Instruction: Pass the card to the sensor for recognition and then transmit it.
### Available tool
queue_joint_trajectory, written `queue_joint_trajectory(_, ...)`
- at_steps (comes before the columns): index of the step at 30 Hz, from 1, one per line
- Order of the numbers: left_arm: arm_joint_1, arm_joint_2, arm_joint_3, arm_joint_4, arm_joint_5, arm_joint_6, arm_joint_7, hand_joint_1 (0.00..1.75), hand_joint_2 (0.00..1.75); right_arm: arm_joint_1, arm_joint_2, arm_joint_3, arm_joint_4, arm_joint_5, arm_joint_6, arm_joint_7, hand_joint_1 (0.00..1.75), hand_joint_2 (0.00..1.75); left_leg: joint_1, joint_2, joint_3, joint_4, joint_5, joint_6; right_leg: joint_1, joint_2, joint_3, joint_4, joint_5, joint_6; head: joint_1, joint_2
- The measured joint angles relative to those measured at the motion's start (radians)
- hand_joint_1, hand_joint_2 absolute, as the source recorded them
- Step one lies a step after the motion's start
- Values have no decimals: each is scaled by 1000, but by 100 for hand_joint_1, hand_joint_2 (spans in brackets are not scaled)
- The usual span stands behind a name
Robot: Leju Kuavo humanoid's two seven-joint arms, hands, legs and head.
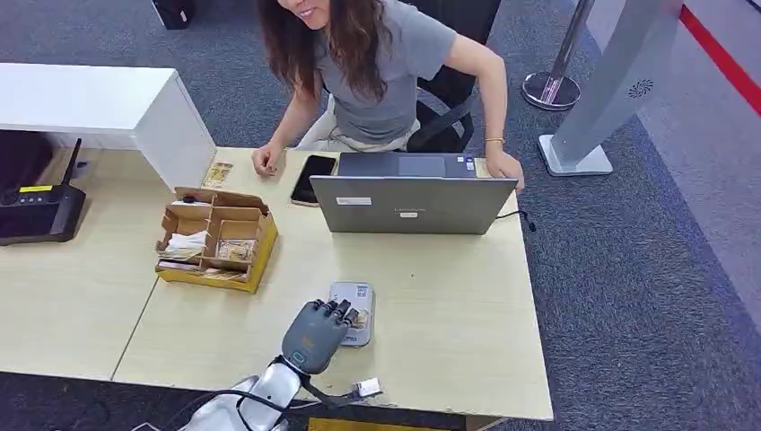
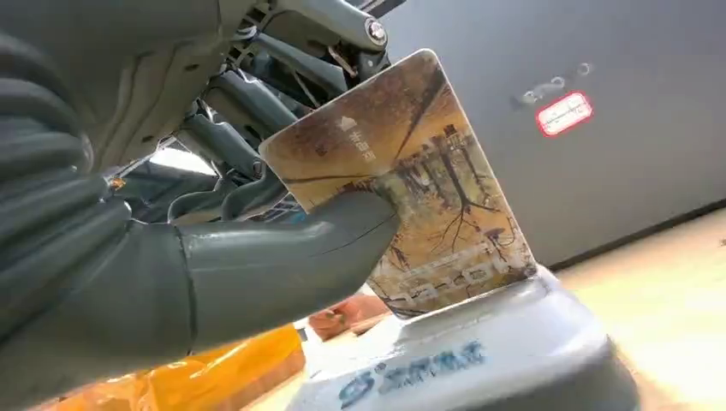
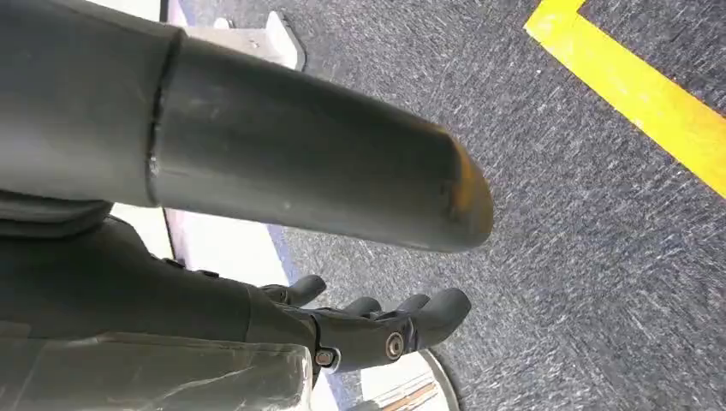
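Observation:
My left hand [image 1: 316, 334] hovers over the near end of the grey card sensor [image 1: 353, 312] on the wooden table. In the left wrist view that left hand [image 2: 197, 274] pinches a brown picture card [image 2: 411, 180] between thumb and fingers, and the card's lower edge touches the sensor [image 2: 479, 360]. My right hand [image 3: 257, 145] hangs beside the body above grey carpet, with its fingers apart and nothing in them.
A person sits behind an open grey laptop [image 1: 411, 203], with a phone [image 1: 313, 178] beside it. A cardboard box [image 1: 215, 238] of cards stands left of the sensor. A black router [image 1: 38, 211] lies far left and a white cabinet [image 1: 108, 108] behind it.

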Motion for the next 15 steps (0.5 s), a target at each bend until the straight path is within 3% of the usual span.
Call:
queue_joint_trajectory(3, -33, 19, -31, -12, 0, -7, 144, 175, 175, 0, 0, 0, 0, 0, 1, 0, 0, 0, 0, 0, 0, 0, 1, 0, 0, 0, 0, 0, 0, 0, 0, 0)
queue_joint_trajectory(7, -141, 106, -140, -144, 0, -112, 342, 175, 175, 0, -2, -1, 0, 0, 1, 0, 0, 0, 1, 0, 0, 0, 1, 0, 0, 0, 0, 0, 1, -1, 0, 0)
queue_joint_trajectory(11, -252, 195, -214, -308, 0, -211, 377, 175, 175, 4, -5, -3, 0, 0, 1, -3, 0, 0, 0, 0, 0, 0, 2, 0, 1, 0, 0, 1, 1, -1, 0, 0)
queue_joint_trajectory(15, -321, 265, -236, -440, 0, -261, 379, 175, 175, 10, -5, -9, 1, 0, 1, -10, 0, 0, 0, 0, 0, 0, 1, 0, 1, 0, 0, 1, 1, -1, 0, 0)
